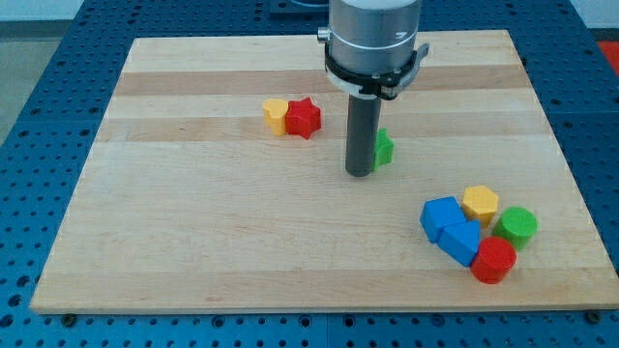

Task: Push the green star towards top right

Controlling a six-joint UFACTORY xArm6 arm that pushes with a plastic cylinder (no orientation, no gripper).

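The green star [384, 148] lies near the middle of the wooden board [193, 242], mostly hidden behind my rod; only its right part shows. My tip [360, 173] rests on the board just left of and slightly below the star, touching it or very close.
A yellow block [276, 115] and a red star [304, 118] sit together at upper left of the tip. At lower right are two blue blocks [451, 229], a yellow hexagon [481, 204], a green cylinder [517, 225] and a red block [494, 260].
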